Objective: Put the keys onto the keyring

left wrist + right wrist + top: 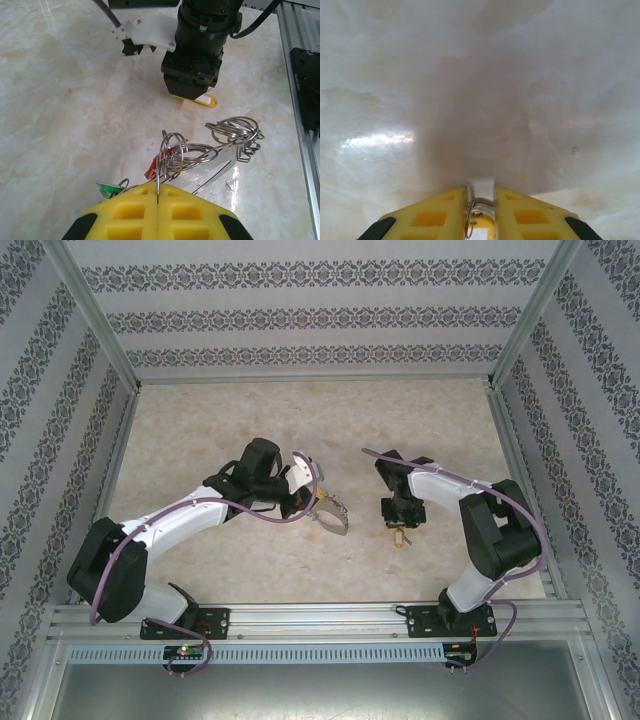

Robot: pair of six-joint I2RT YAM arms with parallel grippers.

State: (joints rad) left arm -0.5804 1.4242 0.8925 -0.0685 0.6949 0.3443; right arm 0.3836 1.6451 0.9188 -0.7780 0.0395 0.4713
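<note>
Keyring: the keyring [197,150] sits between the two arms, seen against the tabletop [60,100]. I cannot tell whether it rests there or hangs clear. It is a thin wire hoop crowded with small rings [235,129].
Keys by it: a red-tagged key [151,169] and a green-tagged key [107,189] lie at the hoop's near side, just beyond my left pads.
Loose key: the yellow-tagged key [206,101] is apart from the hoop, its tag poking out beneath the right gripper [192,90].
Handling: I judge everything here light, stiff and slippery. A hoop pinched at one spot will swing and twist, and so small a key can pivot. I would take the key by its flat tag and the hoop on bare wire.
Left gripper: the left gripper [158,194] has its pads together on one strand of the hoop.
Right gripper: its jaws stand narrow with the key filling the gap. I read that as a grip, but how firm I cannot tell.
Left wrist view: shows the tangle of rings and the yellow tag from outside.
Right wrist view: shows that key's own ring between the pads, close up.
Top view: shows the gap from hoop to key.
</note>
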